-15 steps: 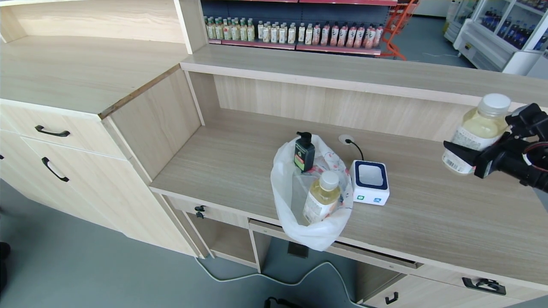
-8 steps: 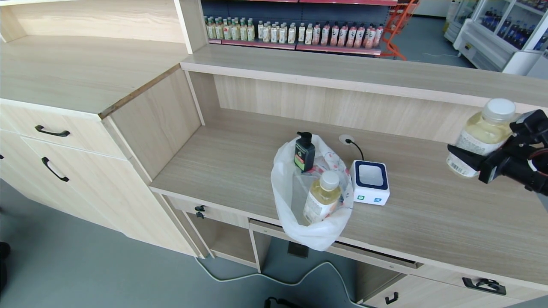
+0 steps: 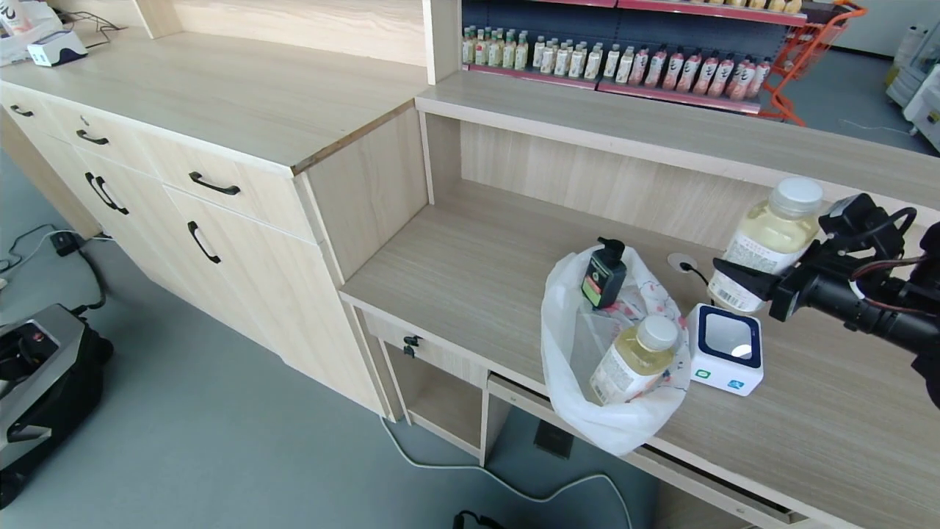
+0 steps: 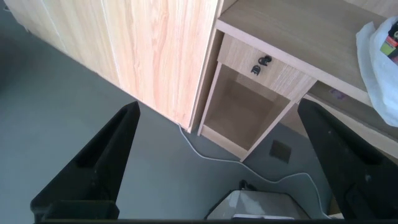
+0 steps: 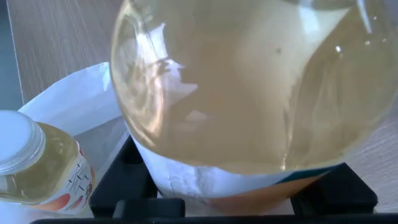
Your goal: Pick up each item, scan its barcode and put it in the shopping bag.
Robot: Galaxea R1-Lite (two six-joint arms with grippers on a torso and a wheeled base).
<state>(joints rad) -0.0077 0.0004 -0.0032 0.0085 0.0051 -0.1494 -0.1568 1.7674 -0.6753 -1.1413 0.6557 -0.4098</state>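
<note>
A bottle is gripped by the right hand above the scanner, beside the shopping bag; the left hand is held open.

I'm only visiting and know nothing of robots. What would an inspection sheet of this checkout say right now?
Surface: pale wood counter, no spills seen.
Job's things: open white bag beside the scanner, holding a pump bottle and a bagged bottle; a held bottle is in the air near the scanner.
Clutter: nothing seen.
Hands: right hand shut on the held bottle; left hand open and empty, above the floor.
Cables: black cable runs from the scanner into a counter hole; white cable on the floor.
Surroundings: drawers to the left; shop shelves of drinks behind.
</note>
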